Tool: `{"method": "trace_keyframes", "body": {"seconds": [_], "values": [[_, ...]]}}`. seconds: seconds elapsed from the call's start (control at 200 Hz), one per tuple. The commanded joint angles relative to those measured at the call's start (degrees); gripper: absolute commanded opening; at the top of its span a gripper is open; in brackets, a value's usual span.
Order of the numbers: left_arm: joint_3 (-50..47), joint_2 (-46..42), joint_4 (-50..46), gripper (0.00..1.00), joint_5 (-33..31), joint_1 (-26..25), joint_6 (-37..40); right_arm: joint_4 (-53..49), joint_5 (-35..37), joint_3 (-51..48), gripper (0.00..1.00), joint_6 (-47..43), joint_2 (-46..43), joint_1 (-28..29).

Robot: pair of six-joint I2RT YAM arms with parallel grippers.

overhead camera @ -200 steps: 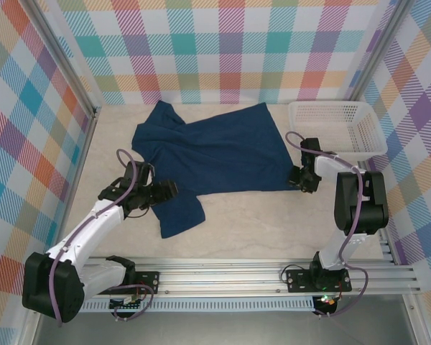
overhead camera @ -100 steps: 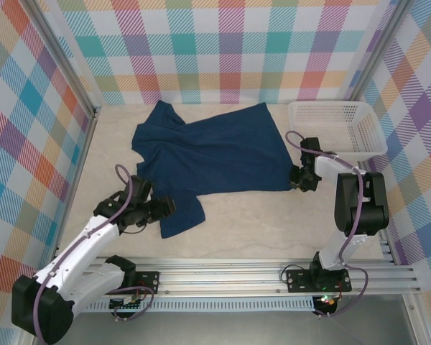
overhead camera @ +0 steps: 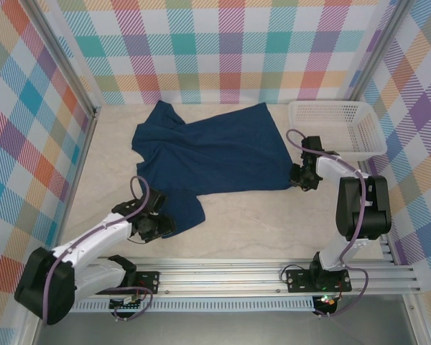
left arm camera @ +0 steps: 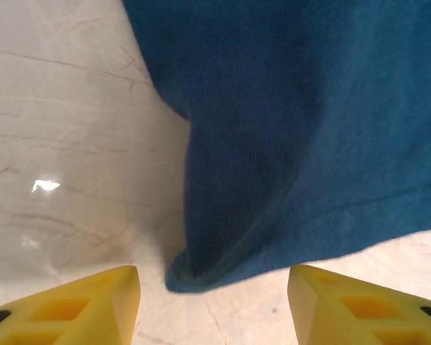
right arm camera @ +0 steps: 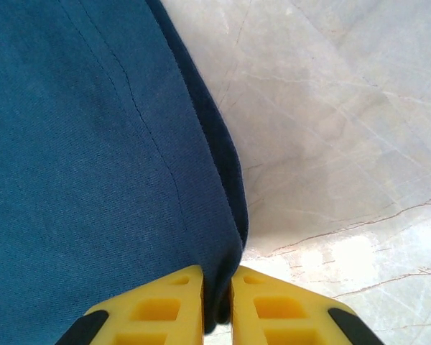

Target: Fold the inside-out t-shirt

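the near sleeve corner of the t-shirt (left arm camera: 309,144) sits just ahead of the left gripper (left arm camera: 210,285), fingers apart, while the right gripper (right arm camera: 217,289) is clamped on its right edge.

The right tool (right arm camera: 217,295) hides the pinched t-shirt (right arm camera: 93,144) edge

White mesh basket (overhead camera: 323,105) at far right, pale marbled table (overhead camera: 258,223), plaid walls (overhead camera: 223,50); metal rail (overhead camera: 230,284) in front

Matt navy knit cloth for the t-shirt (overhead camera: 215,154); glossy, smooth marble-look table (overhead camera: 273,223) — white plastic lattice basket (overhead camera: 327,106) at two o'clock.
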Motion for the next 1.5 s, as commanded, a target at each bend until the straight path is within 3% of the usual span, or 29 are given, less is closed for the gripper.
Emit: {"method": "trace_keyframes", "body": {"seconds": [0.0,0.27,0.525,0.775,1.0,1.105,1.235,1.495], "values": [[-1.7,2.7,4.6,0.50,2.2,-0.8,1.2,-0.2,-0.9,-1.7,0.15,-0.8,-2.8,0.1],[-3.6,2.2,4.5,0.29,0.8,-1.0,1.3,-0.4,-1.0,-2.1,0.13,-0.9,-4.0,0.0],[-2.9,-0.8,2.5,0.00,2.7,-1.0,0.6,-1.6,-1.6,-3.2,0.08,-1.4,-5.9,0.1],[1.8,-20.0,-11.7,0.00,5.3,-1.3,-6.8,-5.4,-1.9,-9.0,0.06,-1.1,-15.7,0.0],[13.0,-31.1,-24.3,0.00,1.8,-1.2,-10.8,-11.7,-1.4,-13.1,0.07,1.2,-29.4,0.0],[17.8,-29.3,-24.4,0.00,-1.4,-0.9,-9.2,-11.9,0.1,-12.7,0.08,1.2,-32.7,0.1],[20.0,-23.5,-19.5,0.00,-3.3,1.4,-4.9,-9.6,0.2,-10.5,0.08,0.8,-29.3,0.1],[21.9,-10.8,-6.7,0.00,3.0,15.2,2.7,-4.2,-1.3,-2.5,0.09,-0.1,-16.3,0.2]]}}
